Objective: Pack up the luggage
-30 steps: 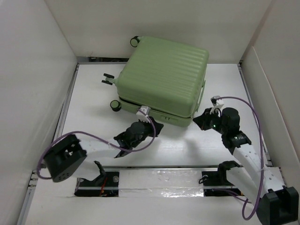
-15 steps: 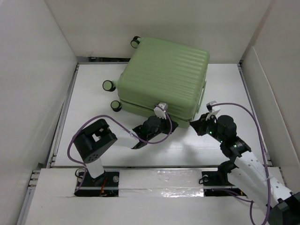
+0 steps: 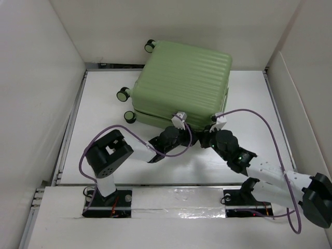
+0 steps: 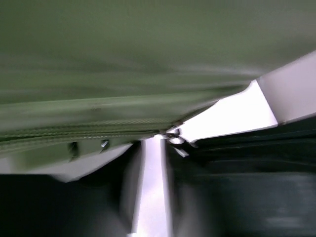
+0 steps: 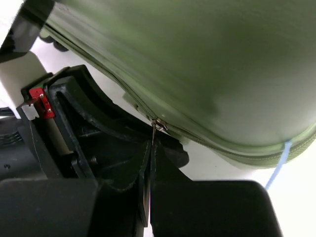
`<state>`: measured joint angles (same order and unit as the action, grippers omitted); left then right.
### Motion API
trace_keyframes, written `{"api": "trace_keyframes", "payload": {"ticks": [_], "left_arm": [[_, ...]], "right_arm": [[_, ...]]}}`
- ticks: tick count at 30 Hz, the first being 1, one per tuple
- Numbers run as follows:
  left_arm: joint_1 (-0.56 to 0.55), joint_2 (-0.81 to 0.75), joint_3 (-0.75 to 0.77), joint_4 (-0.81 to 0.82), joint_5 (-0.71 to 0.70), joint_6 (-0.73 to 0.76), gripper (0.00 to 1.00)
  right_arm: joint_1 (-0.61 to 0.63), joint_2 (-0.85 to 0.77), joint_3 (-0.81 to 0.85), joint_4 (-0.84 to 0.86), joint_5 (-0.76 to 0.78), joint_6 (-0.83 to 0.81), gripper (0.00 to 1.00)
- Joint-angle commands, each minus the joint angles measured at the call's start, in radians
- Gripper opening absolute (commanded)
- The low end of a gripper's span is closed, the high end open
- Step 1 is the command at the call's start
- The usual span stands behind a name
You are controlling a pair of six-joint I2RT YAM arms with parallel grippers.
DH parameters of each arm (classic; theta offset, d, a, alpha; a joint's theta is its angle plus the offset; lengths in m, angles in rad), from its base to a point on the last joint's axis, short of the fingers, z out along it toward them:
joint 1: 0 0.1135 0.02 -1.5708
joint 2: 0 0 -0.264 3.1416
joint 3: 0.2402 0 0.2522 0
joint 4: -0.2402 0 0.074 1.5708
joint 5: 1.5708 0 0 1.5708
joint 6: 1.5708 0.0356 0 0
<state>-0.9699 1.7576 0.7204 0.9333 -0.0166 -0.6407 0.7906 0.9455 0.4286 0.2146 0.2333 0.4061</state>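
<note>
The luggage (image 3: 181,83) is a pale green ribbed suitcase lying closed at the back of the table. It fills the top of the left wrist view (image 4: 148,59) and the right wrist view (image 5: 222,74). My left gripper (image 3: 181,136) is at its front zipper seam. In its blurred wrist view the gripper (image 4: 154,153) has a narrow gap between the jaws, and a metal zipper pull (image 4: 173,134) lies just beyond the right finger. My right gripper (image 3: 206,136) is beside it at the same seam. In its own view the gripper (image 5: 150,148) is shut on a zipper pull (image 5: 157,126).
Caster wheels (image 3: 123,94) stick out at the suitcase's left end. White walls close in the table on the left, back and right (image 3: 301,104). Purple cables (image 3: 259,116) loop over both arms. The left gripper's body (image 5: 59,123) sits close by in the right wrist view.
My right gripper swung left to the front seam and stayed shut. My left gripper moved right along the front edge. The suitcase shifted slightly.
</note>
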Motion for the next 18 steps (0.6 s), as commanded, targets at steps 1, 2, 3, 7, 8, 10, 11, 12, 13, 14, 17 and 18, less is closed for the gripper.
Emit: {"api": "trace_keyframes", "payload": {"ticks": [1, 2, 3, 7, 8, 10, 11, 12, 13, 14, 17, 18], "left_arm": [[0.071, -0.041, -0.001, 0.122, -0.029, -0.046, 0.32], [0.089, -0.100, -0.037, 0.122, -0.031, -0.056, 0.40], [0.130, -0.131, -0.109, 0.118, -0.029, -0.060, 0.48], [0.212, -0.324, -0.265, 0.029, -0.075, -0.089, 0.68], [0.223, -0.407, -0.292, -0.002, -0.091, -0.094, 0.70], [0.259, -0.486, -0.341, -0.036, -0.123, -0.102, 0.72], [0.276, -0.554, -0.346, -0.092, -0.131, -0.105, 0.72], [0.301, -0.584, -0.340, -0.117, -0.129, -0.112, 0.73], [0.359, -0.613, -0.335, -0.138, -0.122, -0.134, 0.73], [0.394, -0.656, -0.328, -0.180, -0.120, -0.151, 0.74], [0.552, -0.696, -0.302, -0.217, -0.082, -0.230, 0.76], [0.589, -0.704, -0.296, -0.214, -0.074, -0.253, 0.77]], "right_arm": [[0.093, 0.027, 0.041, 0.187, -0.112, 0.094, 0.00], [0.093, 0.012, 0.020, 0.199, -0.101, 0.089, 0.00], [0.093, 0.000, 0.015, 0.203, -0.091, 0.076, 0.00], [0.044, -0.042, 0.021, 0.129, -0.100, 0.051, 0.00], [0.044, -0.048, 0.022, 0.124, -0.104, 0.046, 0.00], [0.044, -0.054, 0.018, 0.121, -0.118, 0.039, 0.00], [0.044, -0.054, 0.015, 0.123, -0.121, 0.039, 0.00], [0.044, -0.053, 0.006, 0.124, -0.124, 0.042, 0.00], [0.044, -0.047, 0.002, 0.132, -0.130, 0.042, 0.00], [0.044, -0.045, -0.002, 0.137, -0.134, 0.043, 0.00], [0.035, -0.040, -0.013, 0.147, -0.146, 0.045, 0.00], [0.035, -0.039, -0.013, 0.146, -0.149, 0.043, 0.00]]}}
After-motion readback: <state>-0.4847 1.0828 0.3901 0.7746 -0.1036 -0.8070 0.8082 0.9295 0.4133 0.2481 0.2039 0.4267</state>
